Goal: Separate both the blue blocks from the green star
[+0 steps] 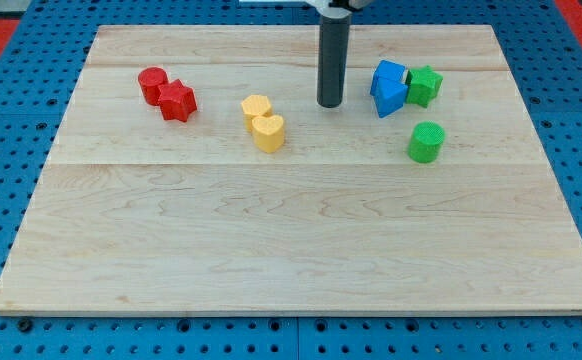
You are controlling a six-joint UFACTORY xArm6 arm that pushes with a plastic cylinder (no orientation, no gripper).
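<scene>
Starting near the tabletop's far left corner, a red cylinder [152, 84] touches a red star [178, 101] just to its right. Toward the middle of the far edge, a yellow hexagon-like block [256, 107] touches a yellow heart [268, 132] below it. My tip [330, 104] stands on bare wood, between the yellow pair and the blue blocks, touching neither; the arm carries no pincer, only this dark rod. Near the far right corner, two blue blocks [389, 88] sit pressed together, their shapes hard to tell, touching the green star [424, 86] on their right. A green cylinder [426, 142] stands apart below the star
</scene>
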